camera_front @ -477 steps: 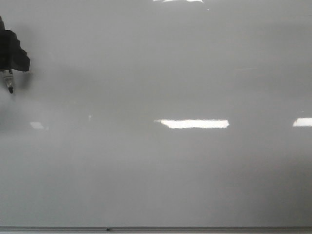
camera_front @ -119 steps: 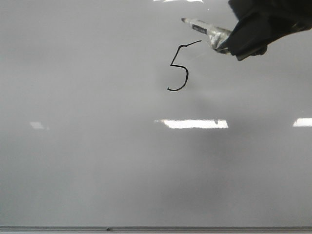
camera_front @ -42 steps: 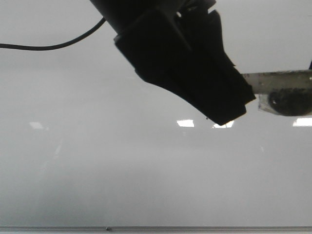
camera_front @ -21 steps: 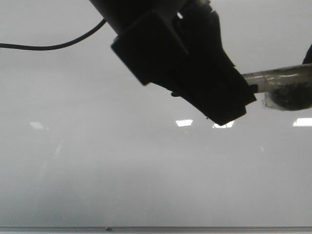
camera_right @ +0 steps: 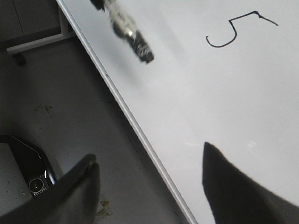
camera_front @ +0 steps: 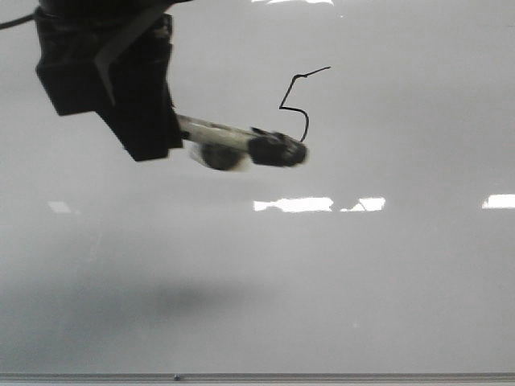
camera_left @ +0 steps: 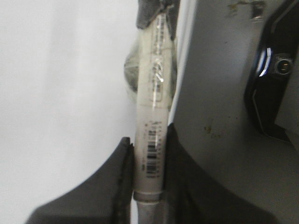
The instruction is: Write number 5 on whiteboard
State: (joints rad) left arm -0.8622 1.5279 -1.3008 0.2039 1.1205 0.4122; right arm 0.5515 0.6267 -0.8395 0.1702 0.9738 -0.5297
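Observation:
The whiteboard (camera_front: pixel 386 281) fills the front view. The number 5 (camera_front: pixel 299 100) is drawn in thin black line on its upper middle; the marker's end covers its lower curve. My left gripper (camera_front: pixel 165 133) hangs at the upper left, shut on a white marker (camera_front: pixel 233 141) whose dark end (camera_front: pixel 278 150) points right. In the left wrist view the marker (camera_left: pixel 150 135) sits clamped between both fingers (camera_left: pixel 122 163). My right gripper (camera_right: pixel 149 161) is open and holds nothing, over the board's edge (camera_right: pixel 140 135). That view shows the whole 5 (camera_right: pixel 233 32) and the marker (camera_right: pixel 128 32).
A thin grey metal edge (camera_front: pixel 257 376) runs along the board's bottom. Bright light reflections (camera_front: pixel 294 204) lie across the middle. Beyond the edge is grey floor (camera_right: pixel 70 102), with a black machine base (camera_left: pixel 275 79) and a grey stand foot (camera_right: pixel 32 44).
The left gripper has swung from the middle to the upper left with the marker, which now points right. The upper part of the 5 has come back into view.

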